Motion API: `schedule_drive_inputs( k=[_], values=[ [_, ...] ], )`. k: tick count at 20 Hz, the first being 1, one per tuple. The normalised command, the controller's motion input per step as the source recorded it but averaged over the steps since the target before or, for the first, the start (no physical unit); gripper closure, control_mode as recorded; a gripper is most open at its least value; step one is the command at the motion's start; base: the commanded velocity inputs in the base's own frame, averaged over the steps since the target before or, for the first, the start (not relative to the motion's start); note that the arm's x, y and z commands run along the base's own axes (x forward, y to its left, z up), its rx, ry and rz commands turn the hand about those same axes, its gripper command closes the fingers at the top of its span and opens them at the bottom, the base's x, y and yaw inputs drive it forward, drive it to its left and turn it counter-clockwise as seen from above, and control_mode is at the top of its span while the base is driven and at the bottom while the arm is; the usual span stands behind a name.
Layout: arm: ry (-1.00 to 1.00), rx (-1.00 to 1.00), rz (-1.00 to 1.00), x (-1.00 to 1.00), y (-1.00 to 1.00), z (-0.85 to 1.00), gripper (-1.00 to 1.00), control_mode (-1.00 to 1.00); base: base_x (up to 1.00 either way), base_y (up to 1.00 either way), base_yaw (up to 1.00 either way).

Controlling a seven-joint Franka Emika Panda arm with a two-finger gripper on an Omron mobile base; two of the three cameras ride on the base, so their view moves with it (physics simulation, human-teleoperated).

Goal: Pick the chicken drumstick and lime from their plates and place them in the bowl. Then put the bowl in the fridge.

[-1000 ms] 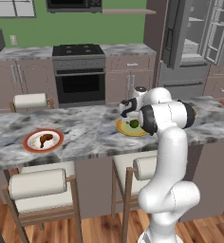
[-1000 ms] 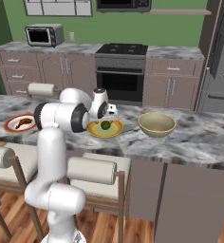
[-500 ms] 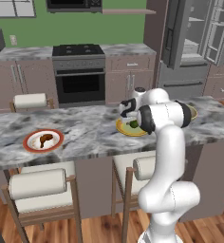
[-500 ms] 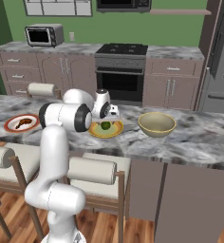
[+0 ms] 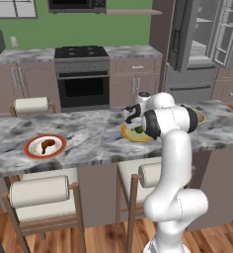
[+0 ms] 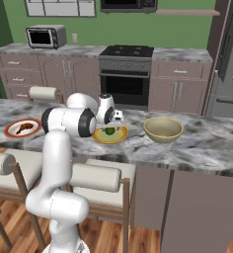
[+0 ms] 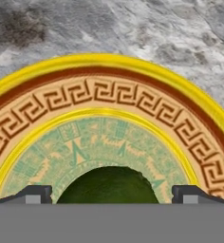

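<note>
Over the yellow plate, the gripper stands spread wide, one fingertip on each side of the lime, gripping nothing. The lime is dark green and round, resting on the plate's pale green centre; its lower half is cut off in the hand view. The plate sits on the grey marble counter, with the beige bowl just beside it. The chicken drumstick lies on the red-rimmed plate, well apart. The fridge stands open behind.
</note>
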Motion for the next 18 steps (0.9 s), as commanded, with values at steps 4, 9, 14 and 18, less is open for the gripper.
schedule_drive_inputs(
  k=[4,9,14,18],
  values=[
    [0.02,0.0,0.0,-0.01,0.0,-0.1,-1.0,-1.0,0.0,0.0,0.0],
    [0.05,0.0,-0.02,-0.05,0.0,-0.06,1.0,-1.0,0.0,0.0,0.0],
    [0.05,0.0,-0.09,-0.24,0.0,-0.03,1.0,-1.0,0.0,0.0,0.0],
    [0.0,0.0,-0.09,-0.31,-0.02,0.11,1.0,-1.0,0.0,0.0,0.0]
  ],
)
